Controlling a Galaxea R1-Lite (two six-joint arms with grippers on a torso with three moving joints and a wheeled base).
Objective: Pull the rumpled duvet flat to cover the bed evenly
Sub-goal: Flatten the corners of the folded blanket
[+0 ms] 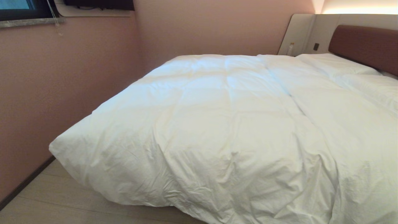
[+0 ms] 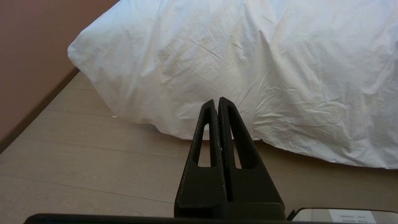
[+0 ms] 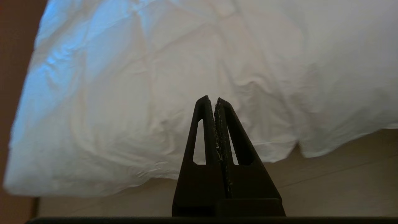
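The white puffy duvet (image 1: 217, 124) lies spread over the bed, quilted in big squares, its creased near edge hanging down toward the floor. Of the bed itself only the brown headboard (image 1: 363, 46) shows, at the far right. Neither arm appears in the head view. My left gripper (image 2: 217, 102) is shut and empty, held low in front of the duvet's (image 2: 236, 62) hanging edge, apart from it. My right gripper (image 3: 211, 100) is also shut with nothing in it, pointing at the duvet's (image 3: 186, 77) draped edge above the floor.
A pink wall (image 1: 62, 77) runs close along the bed's left side, leaving a narrow strip of pale wood floor (image 1: 46, 199). White pillows (image 1: 335, 63) lie by the headboard. A dark window sill (image 1: 28, 20) is at upper left.
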